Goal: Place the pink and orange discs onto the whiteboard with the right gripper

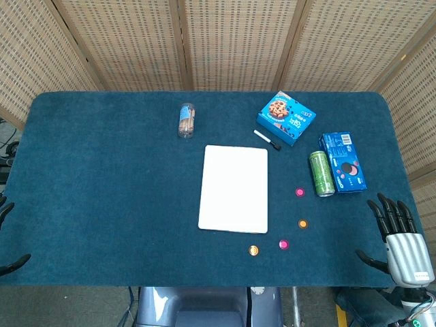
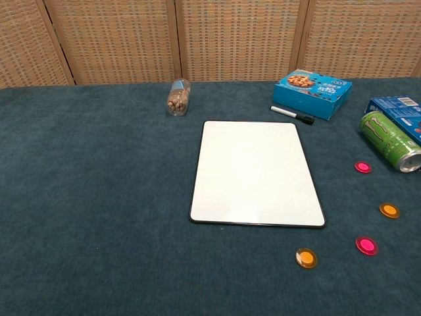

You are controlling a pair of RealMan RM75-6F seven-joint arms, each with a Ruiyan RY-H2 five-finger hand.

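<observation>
The whiteboard (image 1: pixel 234 188) (image 2: pixel 255 172) lies flat at the table's middle with nothing on it. Two pink discs (image 1: pixel 300 192) (image 1: pixel 283 244) and two orange discs (image 1: pixel 302 223) (image 1: pixel 253 250) lie on the blue cloth to its right and near-right. The chest view shows the pink discs (image 2: pixel 362 167) (image 2: pixel 366 245) and the orange discs (image 2: pixel 389 210) (image 2: pixel 306 257) too. My right hand (image 1: pixel 398 235) hovers open at the table's near right corner, well clear of the discs. Only dark fingertips of my left hand (image 1: pixel 8 235) peek in at the left edge.
A green can (image 1: pixel 321 173) lies on its side beside a blue biscuit pack (image 1: pixel 343 161) at the right. A blue cookie box (image 1: pixel 286 118) and a marker (image 1: pixel 267 139) sit behind the board. A clear jar (image 1: pixel 186 120) lies at the back.
</observation>
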